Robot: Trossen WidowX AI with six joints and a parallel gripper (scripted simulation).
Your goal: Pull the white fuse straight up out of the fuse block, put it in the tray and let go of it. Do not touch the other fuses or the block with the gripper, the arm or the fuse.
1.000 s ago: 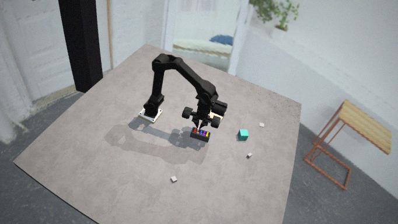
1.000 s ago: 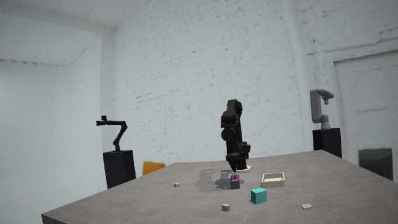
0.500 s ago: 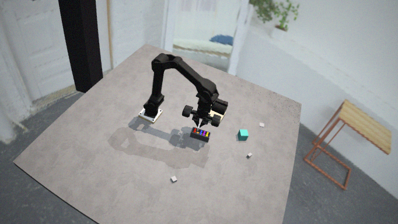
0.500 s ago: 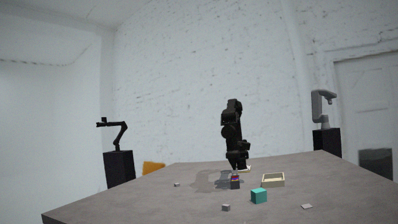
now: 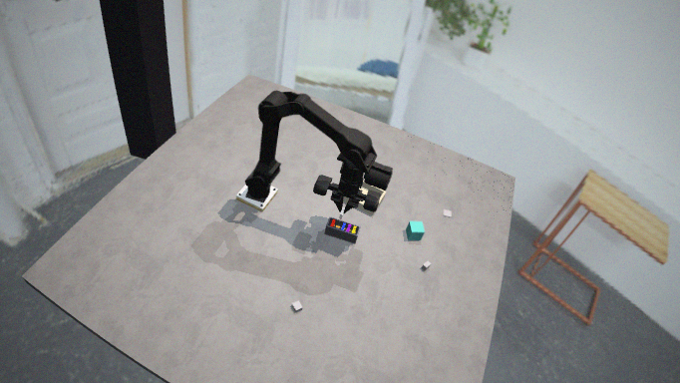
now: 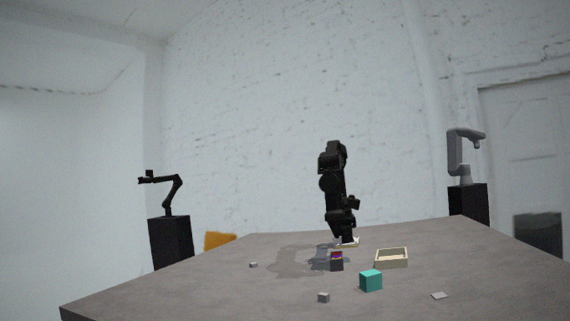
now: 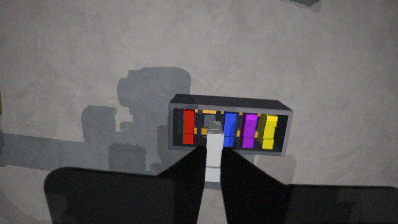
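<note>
I have the pincer [image 7: 214, 165] nearly closed, pinching the white fuse [image 7: 214, 150] between its two dark fingers. In the wrist view the fuse hangs above the fuse block [image 7: 230, 123], over the bare slot between the red fuse [image 7: 188, 126] and the blue fuse [image 7: 230, 129], clear of both. The purple fuse [image 7: 249, 130] and yellow fuse [image 7: 269, 132] sit seated in the block. The tray [image 6: 391, 257] rests on the bench [image 6: 480, 267] beside the block, near the teal cube [image 6: 370, 280].
</note>
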